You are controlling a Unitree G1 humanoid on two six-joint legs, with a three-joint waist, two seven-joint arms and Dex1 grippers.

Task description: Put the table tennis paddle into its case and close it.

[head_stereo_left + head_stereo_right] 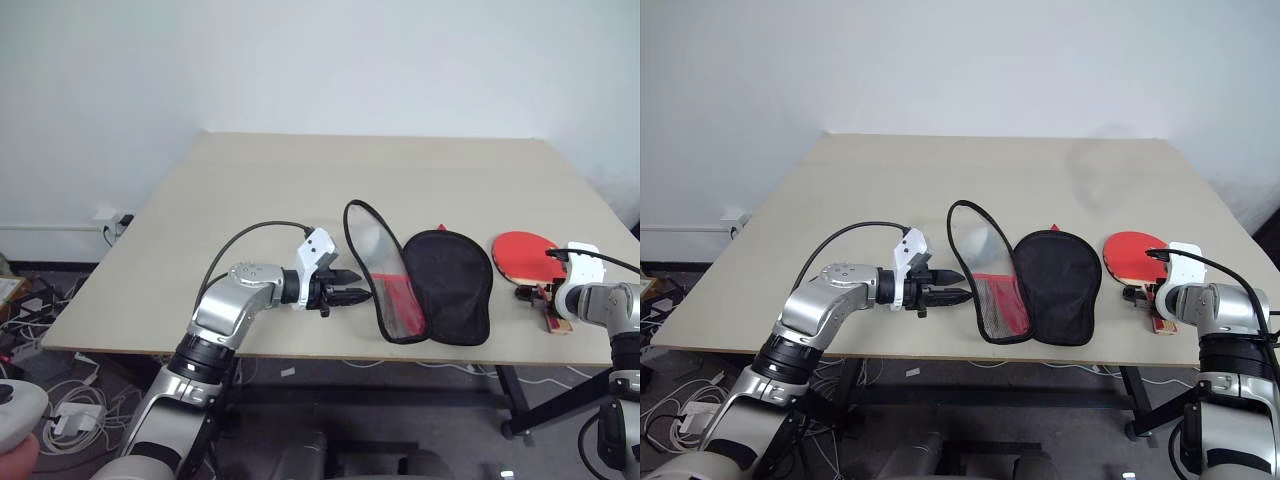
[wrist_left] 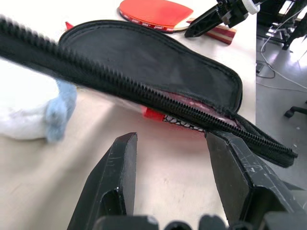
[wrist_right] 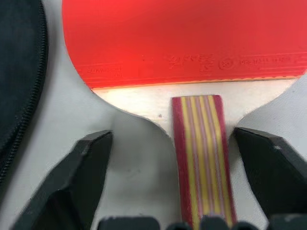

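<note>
Right wrist view showed the right pincer spread wide astride the paddle handle, gripping nothing yet. I judged the pick-up in hand; next, close on the handle. Paddle lay flat on the bench, right of the open case, handle toward the robot, blade away. Left pincer, part open and empty, hovered by the case rim.

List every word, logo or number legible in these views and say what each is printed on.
Nothing can be read with confidence.
Table tennis paddle: faint embossed marks along the lower edge of the red rubber face, including a small round emblem and rows of tiny lettering; too faint to read.
Case: no legible print on its black lining or zip rim.
Table: no markings.
</note>
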